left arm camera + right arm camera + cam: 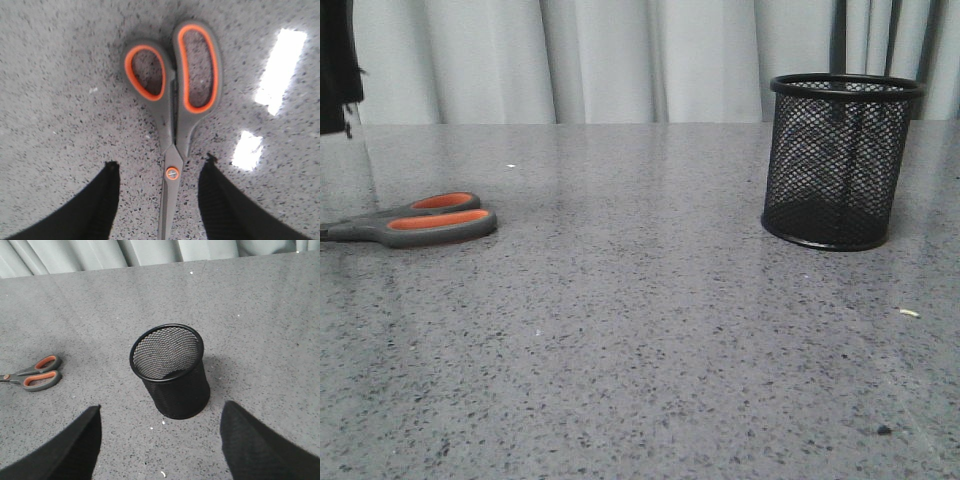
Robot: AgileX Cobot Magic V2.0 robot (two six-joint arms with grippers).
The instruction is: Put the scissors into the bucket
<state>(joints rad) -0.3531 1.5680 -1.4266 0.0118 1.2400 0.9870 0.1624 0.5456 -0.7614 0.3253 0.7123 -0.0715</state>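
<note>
Your desk [650, 330] is a grey speckled stone-look surface, backed by pale pleated curtains [620, 60]. Take the bucket [840, 160] as your landmark: it stands upright on the desk, a black wire-mesh cup with a solid rim, and the right wrist view shows nothing inside it. The scissors [420, 222] lie flat on the desk well apart from the bucket, out toward your left arm's side, blades closed, with the orange-lined loops turned toward the bucket and the blades pointing away from it. Your left pincer [160, 200] hangs over the scissors with its two dark fingers [95, 210] spread apart, one on each side of the pivot screw and the start of the blades; neither finger touches the metal as far as the wrist view shows. Your right pincer [160, 440] is likewise spread wide, holding nothing, poised above the desk on the near side of the bucket, with the bucket's body showing between its fingers.
</note>
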